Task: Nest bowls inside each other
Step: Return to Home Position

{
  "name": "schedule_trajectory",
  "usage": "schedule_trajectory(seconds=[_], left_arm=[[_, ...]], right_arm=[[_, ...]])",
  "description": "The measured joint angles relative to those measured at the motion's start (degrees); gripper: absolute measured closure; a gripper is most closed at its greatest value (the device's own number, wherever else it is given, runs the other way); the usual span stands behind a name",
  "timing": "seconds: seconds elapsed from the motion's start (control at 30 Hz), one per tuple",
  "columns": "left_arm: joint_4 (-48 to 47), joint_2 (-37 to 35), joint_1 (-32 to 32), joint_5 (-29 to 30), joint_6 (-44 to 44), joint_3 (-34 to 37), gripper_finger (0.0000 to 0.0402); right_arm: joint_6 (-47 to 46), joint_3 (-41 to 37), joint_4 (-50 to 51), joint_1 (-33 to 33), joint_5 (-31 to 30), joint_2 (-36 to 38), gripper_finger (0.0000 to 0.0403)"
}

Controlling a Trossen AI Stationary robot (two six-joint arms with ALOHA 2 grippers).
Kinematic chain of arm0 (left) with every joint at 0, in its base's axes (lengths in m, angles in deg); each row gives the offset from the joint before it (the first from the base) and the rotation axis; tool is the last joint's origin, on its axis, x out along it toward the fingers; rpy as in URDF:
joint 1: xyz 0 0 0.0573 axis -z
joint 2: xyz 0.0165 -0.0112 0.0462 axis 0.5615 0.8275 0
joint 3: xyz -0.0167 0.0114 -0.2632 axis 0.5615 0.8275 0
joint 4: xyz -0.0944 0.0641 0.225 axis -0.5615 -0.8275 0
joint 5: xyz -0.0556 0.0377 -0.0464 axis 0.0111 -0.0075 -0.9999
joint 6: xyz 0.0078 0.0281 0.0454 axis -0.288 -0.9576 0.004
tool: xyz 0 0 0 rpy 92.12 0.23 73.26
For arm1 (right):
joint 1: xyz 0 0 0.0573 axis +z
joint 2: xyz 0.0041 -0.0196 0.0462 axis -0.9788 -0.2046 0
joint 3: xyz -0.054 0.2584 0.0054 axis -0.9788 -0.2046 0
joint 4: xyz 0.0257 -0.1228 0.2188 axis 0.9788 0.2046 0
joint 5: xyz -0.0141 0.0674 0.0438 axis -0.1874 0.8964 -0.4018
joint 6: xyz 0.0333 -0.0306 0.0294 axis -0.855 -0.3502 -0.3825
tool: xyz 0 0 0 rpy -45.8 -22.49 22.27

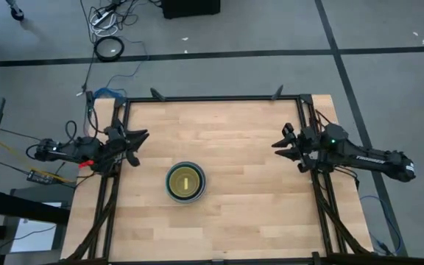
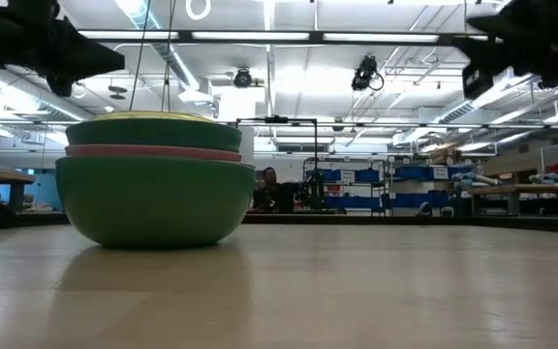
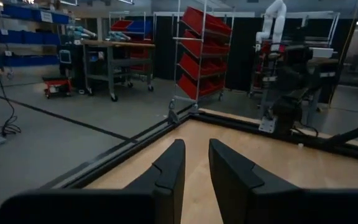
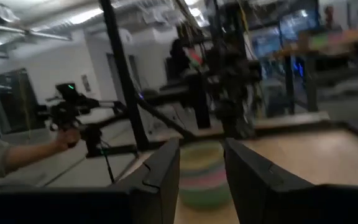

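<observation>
The bowls [image 1: 186, 182] stand nested in one stack near the table's middle, slightly toward its left and near edges. In the low view the large sage green bowl [image 2: 153, 204] rests by its base on the wood, with a pink rim [image 2: 153, 151], a green rim and a yellow edge above it. My left gripper [image 1: 135, 145] hangs open at the table's left edge, clear of the stack. My right gripper [image 1: 280, 146] hangs open at the right edge, and its wrist view shows the stack [image 4: 201, 177] between its fingers, far off.
A black frame [image 1: 212, 98] runs along the table's far edge and both sides. Bare wood [image 1: 234, 228] lies around the stack. Beyond the table, a person's hand and sleeve [image 4: 17, 152] show in the right wrist view. Cables [image 1: 109, 44] lie on the floor behind.
</observation>
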Motion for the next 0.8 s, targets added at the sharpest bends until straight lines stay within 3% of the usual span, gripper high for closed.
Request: schedule_trajectory(seconds=[0.23,0.37,0.6,0.8], left_arm=[[0.92,-0.22,0.0,0.17,0.24,5.29,0.0321],[5.42,-0.04,0.02,1.17,1.49,10.37,0.0321],[9.4,1.57,0.02,4.4,-3.11,11.6,0.0321],[9.37,1.62,0.07,4.43,-1.62,11.6,0.0321]], right_arm=[[1.9,-6.46,0.33,0.0,-2.79,0.04,0.0285],[5.78,-6.9,6.65,0.0,-6.87,-0.02,0.0285],[12.59,-6.92,15.11,0.44,-10.5,-0.45,0.0285],[12.82,-6.93,14.67,0.44,-10.98,-1.01,0.0284]])
